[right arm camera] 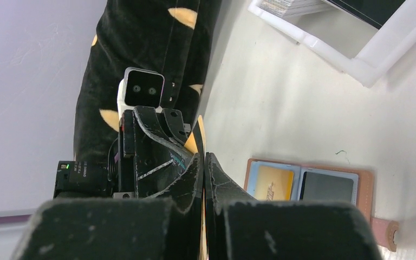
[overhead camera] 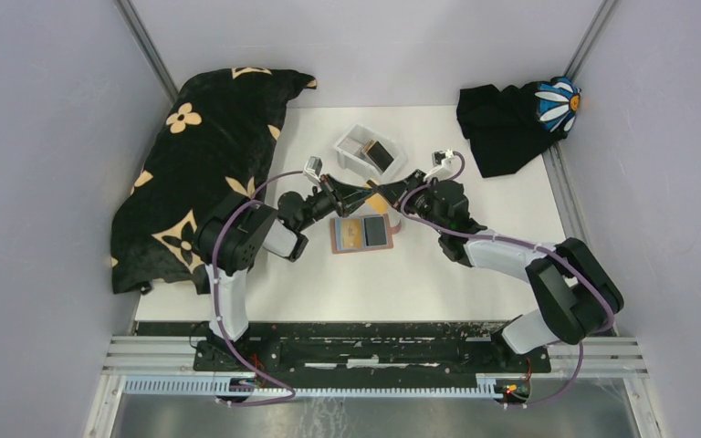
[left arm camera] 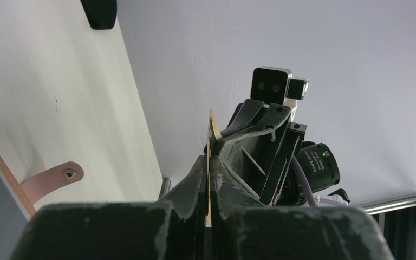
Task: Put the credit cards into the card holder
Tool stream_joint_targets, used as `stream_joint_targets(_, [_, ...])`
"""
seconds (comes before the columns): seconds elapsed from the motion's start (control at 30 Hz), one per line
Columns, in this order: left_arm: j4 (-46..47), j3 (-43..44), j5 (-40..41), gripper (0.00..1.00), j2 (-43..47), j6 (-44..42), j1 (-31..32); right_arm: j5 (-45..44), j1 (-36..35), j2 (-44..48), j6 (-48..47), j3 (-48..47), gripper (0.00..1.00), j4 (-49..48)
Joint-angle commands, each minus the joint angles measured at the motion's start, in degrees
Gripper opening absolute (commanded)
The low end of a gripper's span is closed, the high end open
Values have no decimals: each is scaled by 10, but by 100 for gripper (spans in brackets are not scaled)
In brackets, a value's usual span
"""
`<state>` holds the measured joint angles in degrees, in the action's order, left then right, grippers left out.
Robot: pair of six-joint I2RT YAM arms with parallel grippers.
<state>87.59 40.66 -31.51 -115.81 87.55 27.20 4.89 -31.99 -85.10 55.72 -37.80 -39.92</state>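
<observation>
Where left tool (overhead camera: 363, 193) meets right tool (overhead camera: 394, 190), both pinch a gold card (right arm camera: 193, 143).

No writing can be read anywhere. The gold-yellow plastic card (right arm camera: 273, 182) in the open tan leather card holder (right arm camera: 364, 189) carries a small dark mark, too blurred to read

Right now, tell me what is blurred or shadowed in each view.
Top external: sharp, evenly lit, soft shadows on the table. Left wrist: left gripper's fingers dark and blurred at the bottom. Right wrist: right gripper's fingers soft, card holder in focus.
</observation>
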Motion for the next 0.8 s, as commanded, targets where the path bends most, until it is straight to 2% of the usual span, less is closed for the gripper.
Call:
stream_joint_targets(0.0, [115,13,-12,3,-1,-8,3,1,-7,-3,-5,-24,1,-37])
stream_joint_targets(0.1, [115,7,-20,3,4,-8,-12,0,-7,4,-23,-28,3,-14])
stream_joint_targets(0.27, [107,-30,-38,3,36,-19,-74,-13,-7,39,-103,-51,34,93])
stream_joint_targets(0.33, [53,-44,-55,3,61,-44,-101,-20,-6,43,-130,-69,42,144])
stream_joint_targets(0.4, [-61,-54,-61,3,106,-110,-114,-27,-7,38,-149,-90,44,187])
stream_joint_targets(0.5, [-359,-34,-21,3,201,-289,-111,-39,-7,15,-168,-122,44,245])
stream_joint_targets(0.6, [-583,-9,39,3,265,-403,-106,-47,-10,-10,-185,-142,41,274])
stream_joint_targets(0.67, [-658,6,53,3,282,-438,-106,-60,-17,-25,-197,-152,36,293])
stream_joint_targets(0.77, [-722,20,57,3,276,-460,-99,-64,-23,-55,-212,-173,25,318])
